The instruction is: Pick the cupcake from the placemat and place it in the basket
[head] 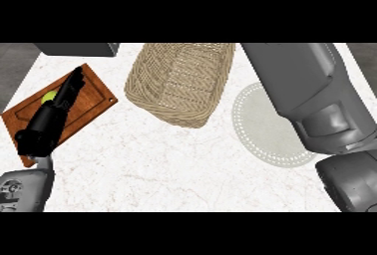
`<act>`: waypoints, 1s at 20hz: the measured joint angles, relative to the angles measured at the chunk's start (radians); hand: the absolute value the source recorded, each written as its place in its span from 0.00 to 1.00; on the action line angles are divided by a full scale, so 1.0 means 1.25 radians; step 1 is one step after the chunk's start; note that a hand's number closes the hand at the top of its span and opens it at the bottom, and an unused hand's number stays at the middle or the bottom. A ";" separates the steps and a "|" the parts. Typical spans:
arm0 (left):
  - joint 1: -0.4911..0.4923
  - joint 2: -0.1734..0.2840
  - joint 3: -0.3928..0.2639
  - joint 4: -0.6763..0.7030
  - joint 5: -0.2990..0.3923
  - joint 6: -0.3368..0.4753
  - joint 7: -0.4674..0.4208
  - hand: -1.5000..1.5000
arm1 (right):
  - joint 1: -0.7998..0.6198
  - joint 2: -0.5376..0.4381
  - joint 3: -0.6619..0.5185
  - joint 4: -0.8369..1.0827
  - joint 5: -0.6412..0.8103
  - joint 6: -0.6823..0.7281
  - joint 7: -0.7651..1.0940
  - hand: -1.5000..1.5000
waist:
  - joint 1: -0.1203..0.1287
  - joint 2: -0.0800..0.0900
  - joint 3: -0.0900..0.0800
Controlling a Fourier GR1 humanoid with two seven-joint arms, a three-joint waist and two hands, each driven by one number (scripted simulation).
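The woven basket [180, 82] is seen at upper centre, the round placemat [269, 127] to its right, largely covered by the right forearm [309, 94]. The right hand lies out of frame, so its state cannot be told. The cupcake is not visible; its position, heading and long axis cannot be judged. The left hand [52, 117] is shown with fingers straight, resting over a wooden cutting board [92, 94] at left. Release is best made directly over the basket's opening.
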 measured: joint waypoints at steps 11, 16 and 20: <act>0.010 0.006 0.008 -0.017 0.003 -0.009 0.004 0.50 | -0.019 -0.013 0.111 0.112 0.124 0.089 0.002 0.00 | -0.002 -0.001 0.000; -0.009 0.005 0.009 0.002 -0.001 -0.008 0.004 0.50 | -0.034 -0.008 0.083 0.134 0.101 0.133 -0.013 0.00 | -0.005 -0.001 0.001; 0.007 0.001 0.008 -0.009 0.000 -0.011 -0.001 0.50 | -0.029 0.006 0.054 0.140 0.080 0.121 -0.024 0.00 | -0.003 -0.001 0.001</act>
